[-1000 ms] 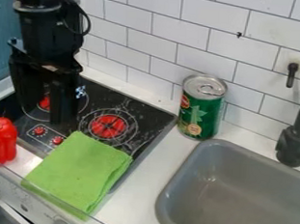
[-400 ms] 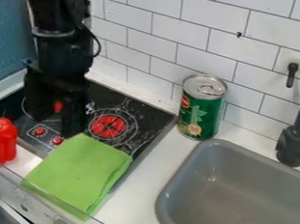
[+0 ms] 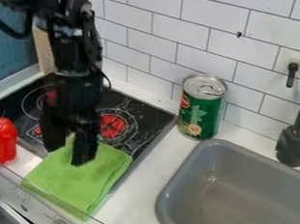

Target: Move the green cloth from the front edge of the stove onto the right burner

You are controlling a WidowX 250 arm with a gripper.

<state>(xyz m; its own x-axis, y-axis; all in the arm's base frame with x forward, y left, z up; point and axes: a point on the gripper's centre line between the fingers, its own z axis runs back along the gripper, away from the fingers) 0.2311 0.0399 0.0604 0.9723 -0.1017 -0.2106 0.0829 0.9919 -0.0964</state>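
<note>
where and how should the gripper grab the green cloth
Probably by its upper part, the end on the stove, coming straight down and pinching up a fold. The cloth lies flat with no raised side to clamp, and the gripper hangs open over that end.

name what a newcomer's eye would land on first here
Probably the black claw, hanging open over the bright green cloth at the front of the stovetop. The red bell pepper at the left edge likely comes next, then the green can standing upright between stovetop and gray sink.
</note>
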